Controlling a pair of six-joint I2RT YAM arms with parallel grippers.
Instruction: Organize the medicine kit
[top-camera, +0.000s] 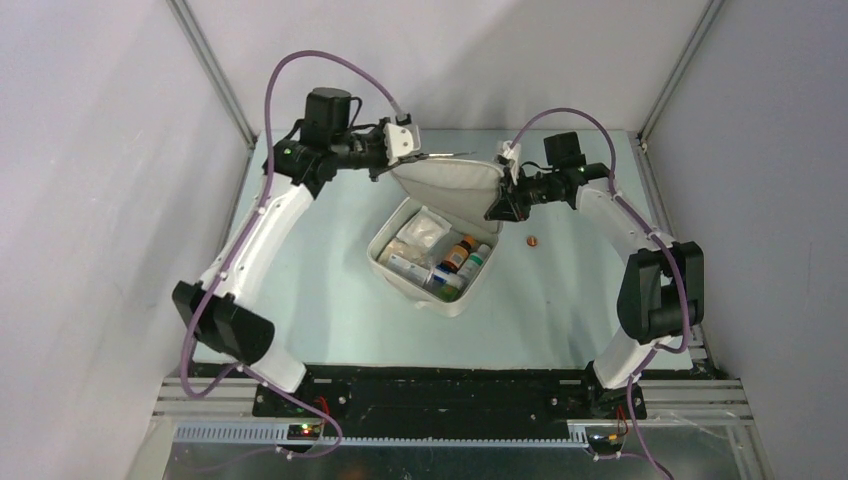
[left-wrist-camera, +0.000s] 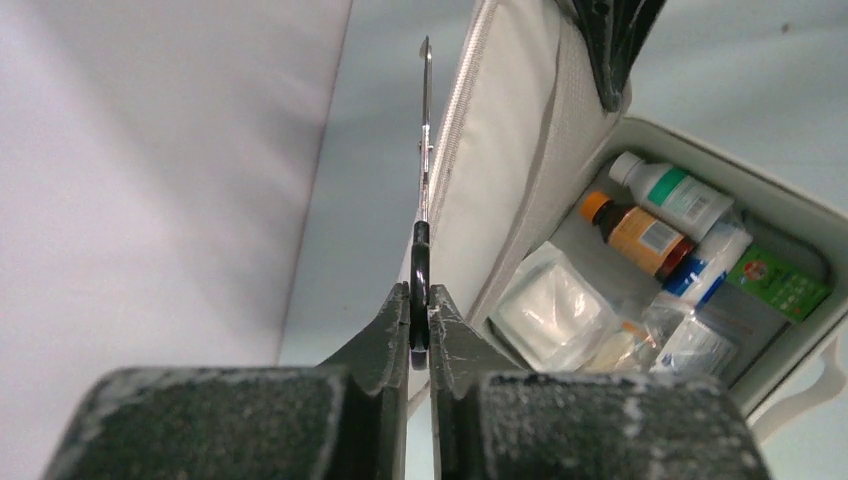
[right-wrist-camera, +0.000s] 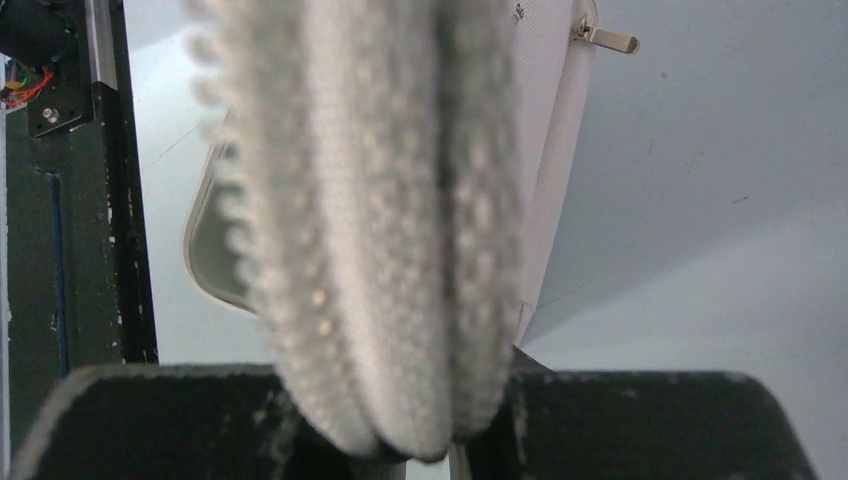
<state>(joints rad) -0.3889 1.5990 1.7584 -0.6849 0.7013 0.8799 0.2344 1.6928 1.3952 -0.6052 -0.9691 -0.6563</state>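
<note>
The medicine kit (top-camera: 440, 303), a white soft case, lies open mid-table with its lid (top-camera: 450, 185) standing up at the far side. Inside are an amber bottle (left-wrist-camera: 640, 232), a white bottle with a green label (left-wrist-camera: 675, 192), a gauze packet (left-wrist-camera: 550, 310) and a green box (left-wrist-camera: 780, 283). My left gripper (left-wrist-camera: 420, 300) is shut on the black handle of a thin metal tool, seemingly scissors (left-wrist-camera: 425, 150), seen edge-on just left of the lid (left-wrist-camera: 510, 150). My right gripper (top-camera: 497, 208) is shut on the lid's zipper edge (right-wrist-camera: 380, 200), which fills its view.
A small brown round item (top-camera: 533, 240) lies on the table right of the case. A zipper pull (right-wrist-camera: 608, 38) hangs at the lid's top. A black frame post (right-wrist-camera: 80, 200) and pale enclosure walls bound the table.
</note>
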